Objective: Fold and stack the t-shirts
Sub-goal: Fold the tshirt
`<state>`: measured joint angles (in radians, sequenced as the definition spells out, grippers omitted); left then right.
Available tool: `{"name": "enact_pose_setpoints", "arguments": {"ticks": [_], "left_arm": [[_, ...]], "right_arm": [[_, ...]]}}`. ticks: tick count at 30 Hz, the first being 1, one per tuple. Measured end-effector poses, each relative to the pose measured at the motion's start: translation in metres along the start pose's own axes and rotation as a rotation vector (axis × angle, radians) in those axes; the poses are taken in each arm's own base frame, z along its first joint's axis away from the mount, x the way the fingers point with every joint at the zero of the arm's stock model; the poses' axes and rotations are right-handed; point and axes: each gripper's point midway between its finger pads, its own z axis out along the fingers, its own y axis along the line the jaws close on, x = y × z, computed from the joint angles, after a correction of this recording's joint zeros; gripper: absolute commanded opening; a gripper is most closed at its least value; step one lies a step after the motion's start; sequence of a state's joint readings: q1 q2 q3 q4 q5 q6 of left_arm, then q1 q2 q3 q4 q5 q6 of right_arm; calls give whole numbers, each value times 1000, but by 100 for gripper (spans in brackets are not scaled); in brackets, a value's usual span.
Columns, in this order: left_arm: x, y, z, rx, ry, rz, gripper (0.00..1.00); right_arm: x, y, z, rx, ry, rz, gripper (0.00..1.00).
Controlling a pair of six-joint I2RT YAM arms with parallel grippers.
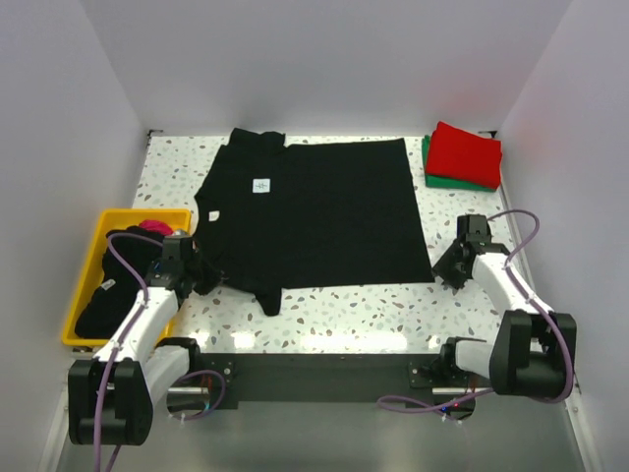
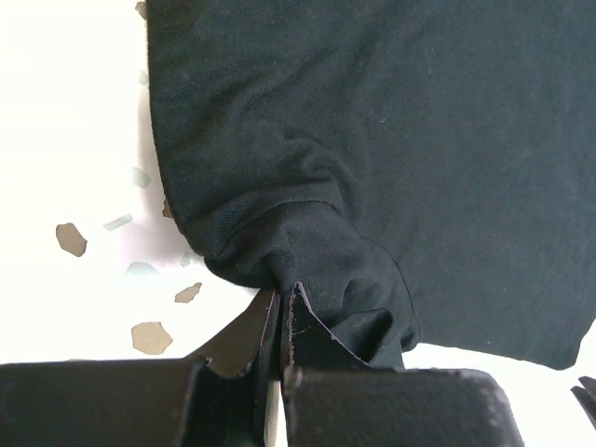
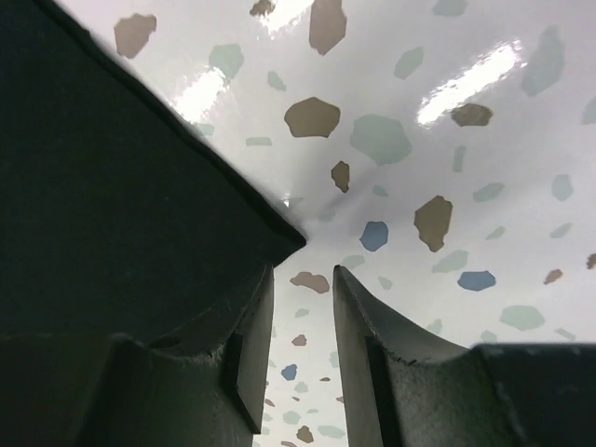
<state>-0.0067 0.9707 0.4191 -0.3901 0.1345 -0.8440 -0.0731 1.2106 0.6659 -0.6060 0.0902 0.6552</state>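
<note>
- The black t-shirt (image 1: 324,211) lies spread across the middle of the speckled table (image 1: 344,315), with its white neck label (image 1: 260,185) facing up near the left end.
- We see the cloth mostly flat. It is gathered and creased at its near-left edge, and a narrow flap (image 1: 271,298) hangs toward the near side.
- The left gripper (image 1: 194,265) is clamped on that gathered edge. In the left wrist view its fingers are pressed together on a bunched fold of black fabric (image 2: 307,261), and the pinched part is hidden between them.
- We cannot tell from either view which part of the garment this fold belongs to.
- The right gripper (image 1: 454,264) sits low at the shirt's near-right corner (image 1: 428,274). In the right wrist view its fingers (image 3: 251,345) stand apart with a clear gap.
- The pointed corner (image 3: 296,238) lies just ahead of the gap, on the table. Nothing is gripped.
- The finger on the shirt's side overlaps the black cloth in that view, and we cannot confirm contact.
- The red t-shirt (image 1: 468,152) lies folded on the green t-shirt (image 1: 454,181) at the far right corner. Only a strip of the green one shows.
- The yellow bin (image 1: 147,213) stands at the left edge, partly behind the left arm.
- It holds a dark bundle (image 1: 103,300) of unclear kind and a small patch of magenta cloth (image 1: 155,227).
</note>
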Motion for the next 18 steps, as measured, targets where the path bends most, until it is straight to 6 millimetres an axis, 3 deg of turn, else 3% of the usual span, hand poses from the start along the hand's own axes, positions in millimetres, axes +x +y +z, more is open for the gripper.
{"name": "enact_pose_setpoints", "arguments": {"ticks": [7, 14, 18], "left_arm": [[0, -1, -1, 4, -4, 1, 0], [0, 1, -4, 0, -9, 1, 0], [0, 1, -6, 1, -13, 1, 0]], "right_arm": [[17, 6, 21, -44, 68, -1, 36], [9, 16, 26, -79, 39, 3, 34], [6, 18, 29, -88, 26, 3, 19]]}}
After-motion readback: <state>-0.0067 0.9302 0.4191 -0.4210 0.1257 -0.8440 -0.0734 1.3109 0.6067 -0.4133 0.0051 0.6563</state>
